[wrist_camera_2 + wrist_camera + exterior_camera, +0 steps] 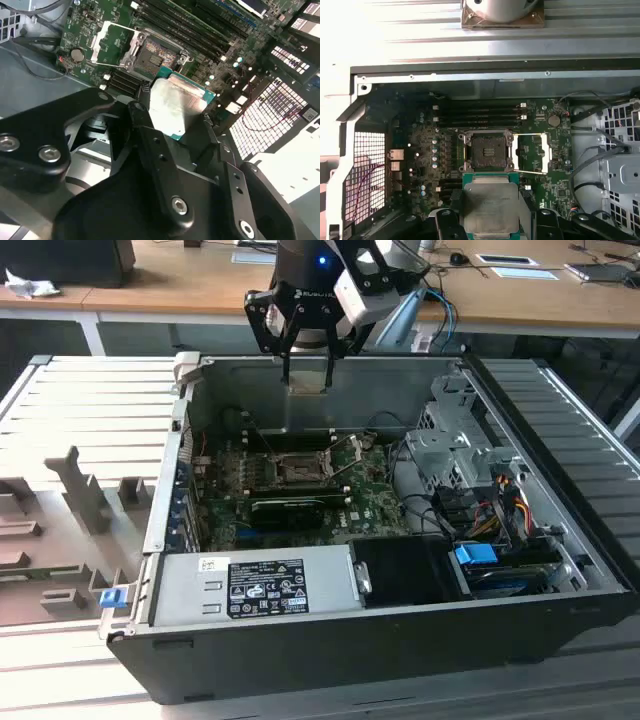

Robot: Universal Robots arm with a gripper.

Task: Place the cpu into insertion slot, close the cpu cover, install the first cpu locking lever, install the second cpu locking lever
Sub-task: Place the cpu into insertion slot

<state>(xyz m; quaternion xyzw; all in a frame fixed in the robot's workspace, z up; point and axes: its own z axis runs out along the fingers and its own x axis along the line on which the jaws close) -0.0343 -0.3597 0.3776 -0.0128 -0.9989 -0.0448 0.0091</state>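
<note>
Between the clamped jaws of the gripper, the cpu hangs over the open computer case, pinched by two opposite edges, its silver face showing in both wrist views. Well apart below it lies the insertion slot, its pin field bare and its edges roughly square with the chip's. The cpu cover lies swung open just beside the slot.

PSU label: txt unreadable.
</note>
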